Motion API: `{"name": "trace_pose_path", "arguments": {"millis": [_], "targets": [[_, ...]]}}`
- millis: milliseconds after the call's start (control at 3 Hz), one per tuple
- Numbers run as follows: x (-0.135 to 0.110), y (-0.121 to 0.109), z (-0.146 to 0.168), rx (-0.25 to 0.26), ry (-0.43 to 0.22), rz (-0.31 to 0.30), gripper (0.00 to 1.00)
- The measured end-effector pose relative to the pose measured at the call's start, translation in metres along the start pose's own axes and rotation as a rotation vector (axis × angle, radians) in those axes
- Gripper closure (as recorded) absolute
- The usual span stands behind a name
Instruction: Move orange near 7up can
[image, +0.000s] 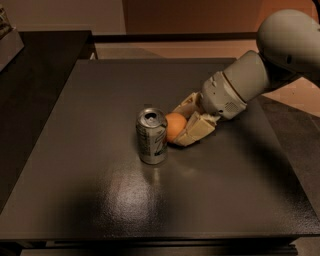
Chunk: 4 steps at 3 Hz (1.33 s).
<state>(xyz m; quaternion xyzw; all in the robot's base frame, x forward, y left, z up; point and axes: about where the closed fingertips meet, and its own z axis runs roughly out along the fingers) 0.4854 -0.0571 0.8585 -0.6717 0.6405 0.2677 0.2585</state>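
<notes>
The orange (174, 126) is a small round fruit on the dark table (100, 200), right beside the 7up can (152, 136) and touching or almost touching its right side. The can stands upright near the table's middle, silver top with an opened tab, pale body. My gripper (181, 126) comes in from the right on a grey arm. Its tan fingers (196, 131) sit on either side of the orange at table height.
A pale grey box edge (9, 40) shows at the far left on a darker counter. The table's right edge borders a lower dark surface (300, 145). A tan floor strip (165, 50) lies behind the table.
</notes>
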Motion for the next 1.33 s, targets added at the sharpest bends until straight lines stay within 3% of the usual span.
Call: {"name": "trace_pose_path", "arguments": {"millis": [667, 1000, 1333], "targets": [[0.0015, 0.0010, 0.0056, -0.005, -0.001, -0.001, 0.12], [0.0006, 0.0013, 0.0068, -0.007, -0.001, -0.003, 0.00], [0.0006, 0.0013, 0.0068, -0.007, -0.001, -0.003, 0.00]]}}
